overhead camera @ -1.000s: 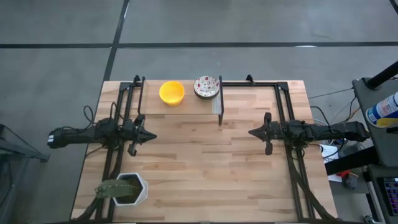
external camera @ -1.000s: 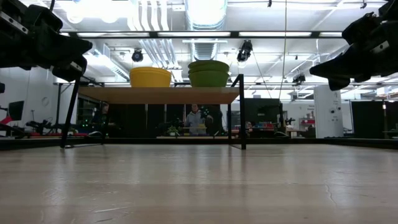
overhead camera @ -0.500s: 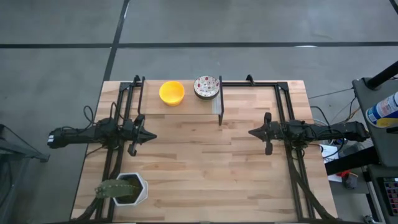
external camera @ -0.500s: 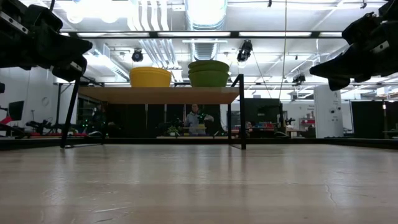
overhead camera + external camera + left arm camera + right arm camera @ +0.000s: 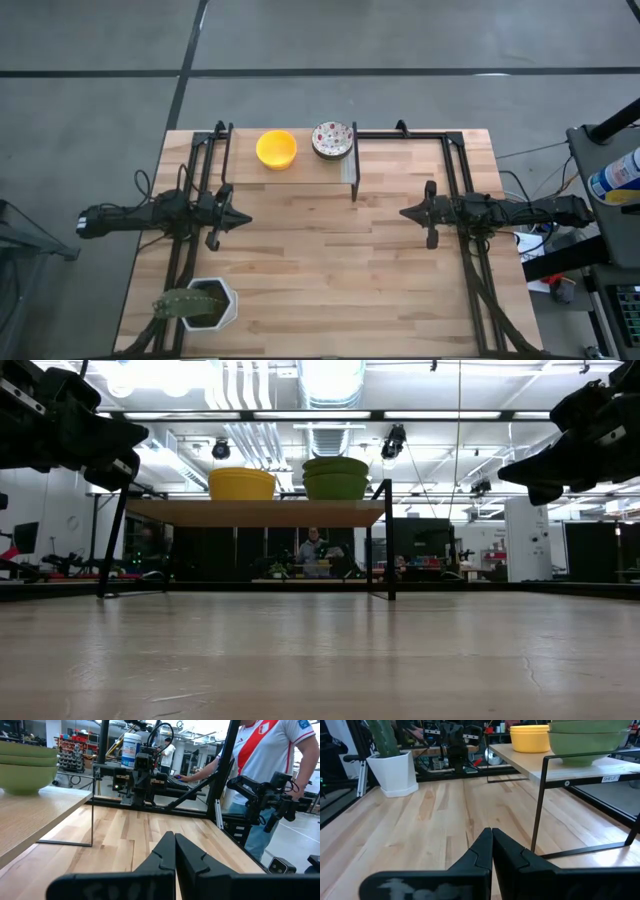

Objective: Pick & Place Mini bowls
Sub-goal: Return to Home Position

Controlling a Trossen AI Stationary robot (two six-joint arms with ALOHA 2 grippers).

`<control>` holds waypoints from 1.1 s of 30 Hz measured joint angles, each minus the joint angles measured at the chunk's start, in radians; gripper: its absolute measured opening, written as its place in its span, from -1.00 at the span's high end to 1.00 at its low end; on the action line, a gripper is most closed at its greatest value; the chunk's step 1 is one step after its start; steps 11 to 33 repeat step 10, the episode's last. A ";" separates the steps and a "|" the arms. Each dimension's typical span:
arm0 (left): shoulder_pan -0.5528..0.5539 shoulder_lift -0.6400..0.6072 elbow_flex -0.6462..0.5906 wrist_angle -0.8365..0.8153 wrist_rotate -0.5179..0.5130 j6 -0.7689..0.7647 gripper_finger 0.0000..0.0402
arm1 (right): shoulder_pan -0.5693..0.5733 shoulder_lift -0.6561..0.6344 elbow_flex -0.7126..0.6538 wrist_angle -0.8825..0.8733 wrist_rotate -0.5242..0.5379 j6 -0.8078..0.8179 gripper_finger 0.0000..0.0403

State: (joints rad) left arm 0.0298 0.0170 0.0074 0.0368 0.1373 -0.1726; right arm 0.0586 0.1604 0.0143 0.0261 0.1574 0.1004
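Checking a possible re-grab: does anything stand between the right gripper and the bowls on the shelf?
Only the shelf's dark end frame stands between the right gripper and the speckled bowls, with the yellow bowls beyond; nothing else visible does.

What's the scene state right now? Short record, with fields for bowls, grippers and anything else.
yellow bowl: on shelf
speckled bowls: stacked, same shelf, apart from yellow bowl
left gripper: shut, empty, raised over table
right gripper: shut, empty, raised, facing left gripper
cactus pot: on table, corner nearest left arm
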 joint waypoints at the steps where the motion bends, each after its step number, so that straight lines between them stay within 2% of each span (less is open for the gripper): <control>1: 0.000 0.000 0.000 0.000 0.000 0.000 1.00 | 0.000 0.000 0.000 0.000 0.000 -0.002 0.96; 33: 0.000 0.000 0.000 0.000 0.000 0.000 1.00 | 0.000 0.000 0.000 0.000 0.000 -0.004 0.96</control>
